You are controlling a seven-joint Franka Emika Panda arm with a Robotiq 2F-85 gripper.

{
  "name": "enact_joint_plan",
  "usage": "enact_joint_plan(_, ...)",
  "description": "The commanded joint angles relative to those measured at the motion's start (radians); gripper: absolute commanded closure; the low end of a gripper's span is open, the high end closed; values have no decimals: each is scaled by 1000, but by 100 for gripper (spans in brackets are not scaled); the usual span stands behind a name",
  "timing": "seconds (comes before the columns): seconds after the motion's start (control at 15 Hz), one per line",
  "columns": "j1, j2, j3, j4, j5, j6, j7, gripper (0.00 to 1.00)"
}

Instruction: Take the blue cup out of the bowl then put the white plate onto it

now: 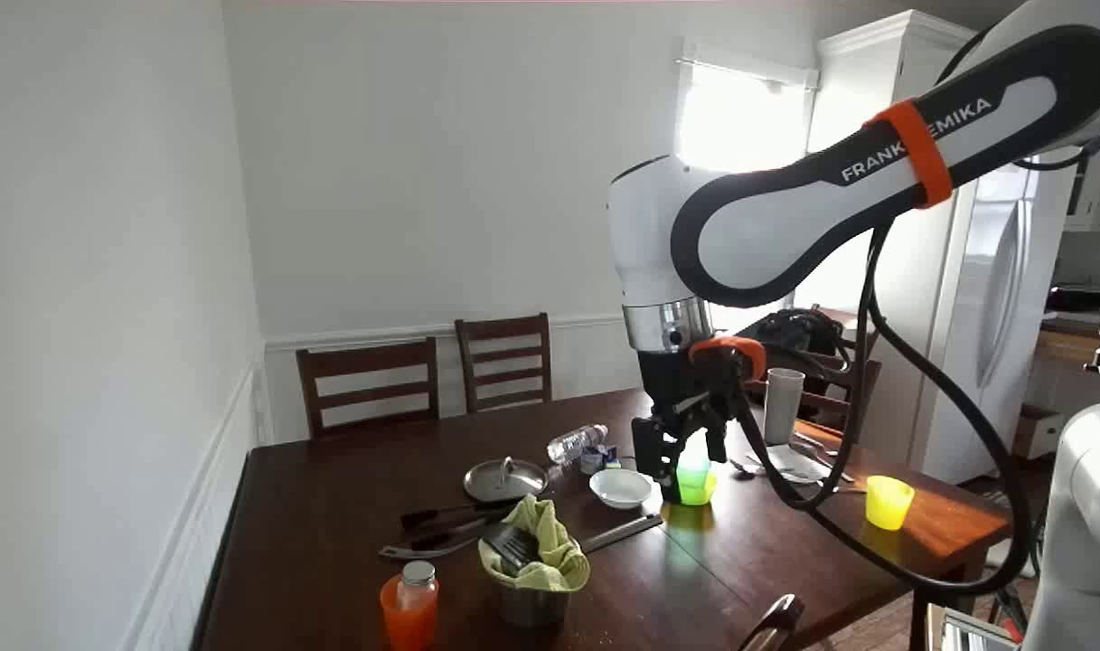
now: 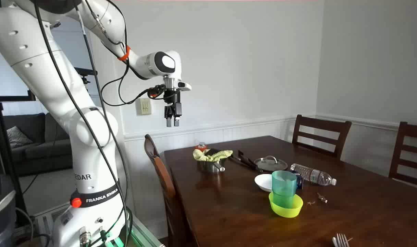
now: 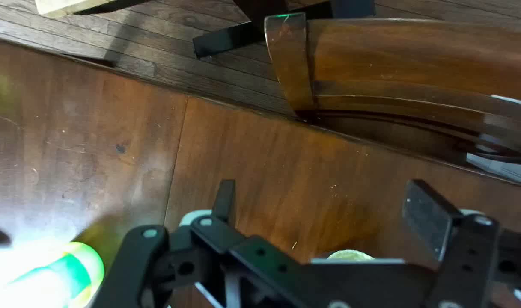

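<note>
Plainly, the gripper (image 3: 322, 201) is spread wide, its two fingers (image 3: 224, 203) set well apart, with the wood of the table (image 3: 260, 149) seen between them; it is held clear above the surface, well away from the blue cup (image 2: 284, 181). That cup, translucent and teal-tinted, is stood upright inside the bowl (image 2: 286, 212), which is round, glossy and bright lime-green. The white plate (image 2: 262, 181), small, round and shallow, is set near the bowl. In the wrist view, cup and bowl are partly washed out by glare. One of each is counted. In an exterior view are also counted one lid (image 1: 495, 484), one plastic bottle (image 1: 572, 445), one metal pot (image 1: 533, 608), one yellow cup (image 1: 889, 503), one grey tumbler (image 1: 783, 407), and one orange cup (image 1: 409, 624) with one jar (image 1: 417, 589) stood in it.
</note>
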State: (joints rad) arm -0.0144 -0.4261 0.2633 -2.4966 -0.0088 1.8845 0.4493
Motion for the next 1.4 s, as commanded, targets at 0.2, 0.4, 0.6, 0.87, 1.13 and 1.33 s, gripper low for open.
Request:
enact_joint_plan(0.2, 26, 3, -24, 1, -10, -1, 9, 0)
enact_joint_plan(0.4, 26, 3, -24, 1, -10, -1, 9, 0)
enact_joint_plan(0.6, -32, 14, -88, 0, -12, 14, 34, 0)
enact_joint_plan(0.87, -119, 9, -198, -12, -9, 84, 48, 0)
enact_joint_plan(1.13, -212, 19, -276, -33, -25, 221, 77, 0)
enact_joint_plan(1.33, -268, 40, -314, -60, -32, 321, 87, 0)
